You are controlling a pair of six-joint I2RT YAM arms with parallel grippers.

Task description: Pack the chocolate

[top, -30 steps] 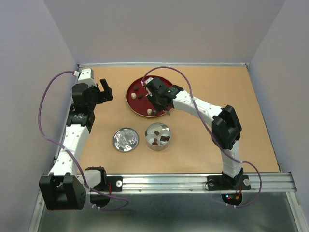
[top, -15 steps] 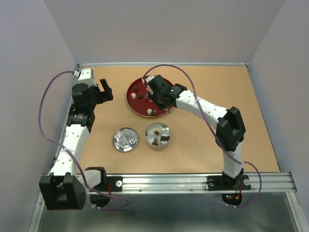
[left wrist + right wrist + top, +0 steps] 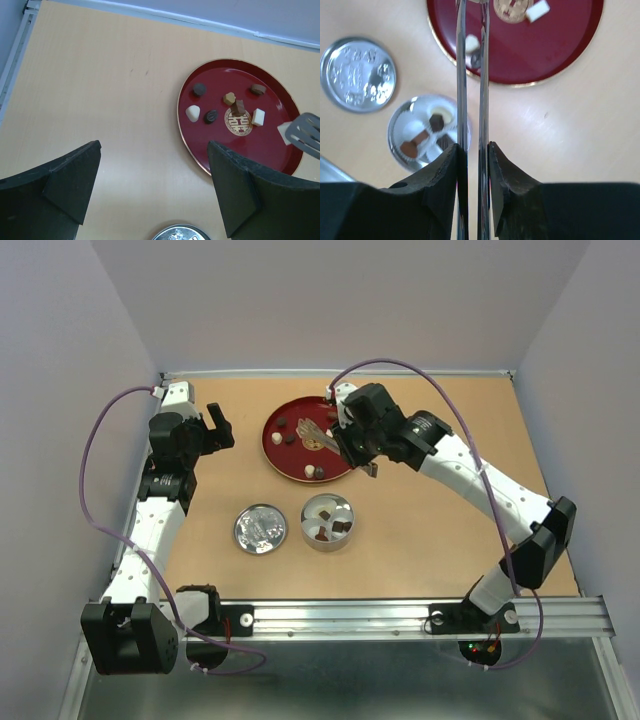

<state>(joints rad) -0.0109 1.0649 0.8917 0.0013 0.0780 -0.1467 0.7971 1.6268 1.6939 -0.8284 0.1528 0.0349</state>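
Several small chocolate pieces (image 3: 211,116), dark, brown and cream, lie scattered on a red plate (image 3: 265,150). My right gripper (image 3: 362,445) is shut on long metal tongs (image 3: 470,100), with both arms squeezed almost together between its fingers (image 3: 445,165). The slotted head of the tongs (image 3: 306,134) hangs over the plate's right side, and a cream piece (image 3: 284,133) shows at its tip. Whether that piece is pinched I cannot tell. A round tin (image 3: 327,522) in front of the plate holds white paper cups with a few pieces. My left gripper (image 3: 152,150) is open with nothing between its fingers.
The tin's lid (image 3: 260,528) lies flat to the left of the tin. The red plate (image 3: 275,455) sits at the middle back of the table. My left gripper (image 3: 218,425) hangs near the left wall. The right arm arches over the table's right half.
My right gripper has closed tighter on the tongs and drawn back to the right. Its elbow has swung out to the right. The tongs' head now shows over the plate. The left arm is still.
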